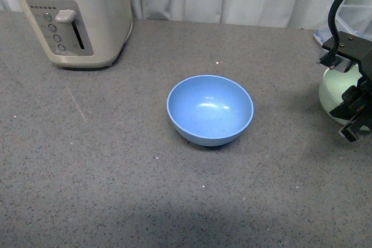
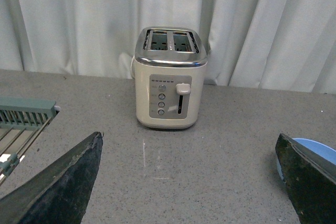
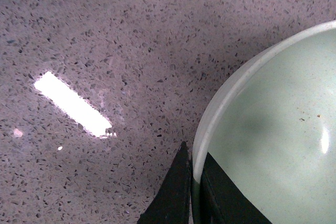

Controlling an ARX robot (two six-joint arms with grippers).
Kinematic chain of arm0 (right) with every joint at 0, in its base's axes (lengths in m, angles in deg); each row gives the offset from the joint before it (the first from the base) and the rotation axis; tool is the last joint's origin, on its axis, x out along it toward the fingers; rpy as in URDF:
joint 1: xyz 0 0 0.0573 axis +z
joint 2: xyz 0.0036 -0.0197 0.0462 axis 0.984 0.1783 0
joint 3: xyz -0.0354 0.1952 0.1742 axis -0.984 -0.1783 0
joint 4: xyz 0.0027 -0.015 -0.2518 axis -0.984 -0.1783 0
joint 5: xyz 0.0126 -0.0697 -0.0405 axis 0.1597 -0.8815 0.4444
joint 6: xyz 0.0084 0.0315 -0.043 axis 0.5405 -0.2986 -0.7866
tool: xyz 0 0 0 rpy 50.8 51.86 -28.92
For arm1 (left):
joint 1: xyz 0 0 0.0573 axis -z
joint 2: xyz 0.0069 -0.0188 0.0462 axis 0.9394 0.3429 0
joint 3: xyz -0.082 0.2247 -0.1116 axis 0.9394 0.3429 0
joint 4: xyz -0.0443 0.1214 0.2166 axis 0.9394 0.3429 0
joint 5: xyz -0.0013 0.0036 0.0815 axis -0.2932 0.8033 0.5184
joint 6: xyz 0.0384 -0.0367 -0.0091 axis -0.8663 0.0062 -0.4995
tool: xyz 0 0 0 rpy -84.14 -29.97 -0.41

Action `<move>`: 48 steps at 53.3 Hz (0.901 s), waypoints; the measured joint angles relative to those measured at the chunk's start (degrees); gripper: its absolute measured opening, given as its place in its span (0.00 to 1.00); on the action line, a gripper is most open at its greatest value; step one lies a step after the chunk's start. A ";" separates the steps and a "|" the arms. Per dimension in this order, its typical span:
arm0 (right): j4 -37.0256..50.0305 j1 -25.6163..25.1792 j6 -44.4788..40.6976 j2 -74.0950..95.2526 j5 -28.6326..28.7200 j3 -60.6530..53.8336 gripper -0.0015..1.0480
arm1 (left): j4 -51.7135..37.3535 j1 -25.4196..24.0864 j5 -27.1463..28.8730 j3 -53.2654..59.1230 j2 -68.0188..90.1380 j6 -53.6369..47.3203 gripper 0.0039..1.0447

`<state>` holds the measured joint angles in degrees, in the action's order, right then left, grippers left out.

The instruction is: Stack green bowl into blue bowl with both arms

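Step in hand, as judged: grasp of the green bowl (image 1: pixel 333 93), ahead of any transfer. It sits at the far right edge of the counter (image 1: pixel 116 172), well apart from the blue bowl (image 1: pixel 210 110), which rests upright and empty near the middle.

Right gripper (image 3: pixel 195 195): pressed together on the green bowl's rim, one finger (image 3: pixel 176 192) outside the wall and the other inside. Whether the bowl's base has left the counter cannot be told from these views.

Left gripper (image 2: pixel 189 137): spread wide, holding nothing, facing the toaster (image 2: pixel 169 80). The blue bowl's rim shows just behind one of its fingers. The left arm does not show in the front view.

Next move, as judged: lift the green bowl clear, carry it toward the robot's left until it is centred over the blue bowl, then lower it level so it nests. A one-sided rim pinch may let the bowl tilt. The left gripper could steady the blue bowl.
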<state>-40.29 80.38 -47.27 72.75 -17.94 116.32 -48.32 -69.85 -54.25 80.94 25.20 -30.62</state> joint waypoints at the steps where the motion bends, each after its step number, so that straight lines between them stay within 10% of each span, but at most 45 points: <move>1: 0.00 0.09 -0.04 -0.22 0.00 0.00 0.02 | 0.00 0.00 0.00 0.02 0.00 0.00 0.94; 48: -4.59 24.20 -7.17 -9.05 1.75 3.04 0.02 | 0.00 0.00 -0.02 0.02 0.00 0.00 0.94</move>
<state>-44.88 104.57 -54.44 63.70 -16.19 119.36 -48.32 -69.85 -54.27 80.96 25.20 -30.62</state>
